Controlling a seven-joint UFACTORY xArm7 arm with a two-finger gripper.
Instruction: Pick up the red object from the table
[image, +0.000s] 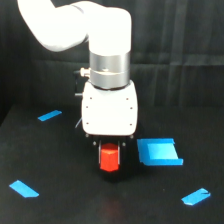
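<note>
Right over the target now: white arm (107, 60) plunging straight down, end effector (110, 148) parked on top of the red block (109, 159). Block sitting just under the white body, a little toward the exterior view's left of the blue tray (159, 152), near it but apart. Dark fingers barely peeking out on either side of the block's top, merged with the black surface (60, 200), so cannot tell whether spread, pressed together or pinching the block. Cannot tell either whether the block's base rests on the surface or hangs just clear; a faint red glow beneath, nothing decisive. Blue tape strips scattered around: one far back at the exterior view's left (49, 115), one front left (24, 188), one front right (195, 197), all well apart from the action. Black curtain (175, 60) behind. Looks like the grasp step itself, descent seemingly done, block framed between the fingers. Next up, by this reading: a firm squeeze on opposite flat faces if not yet made, then a straight vertical lift, no sideways drift toward the tray. Worth watching: a hexagonal shape gripped on its corners could twist or pop out, and a lift before full closure would leave it behind.
</note>
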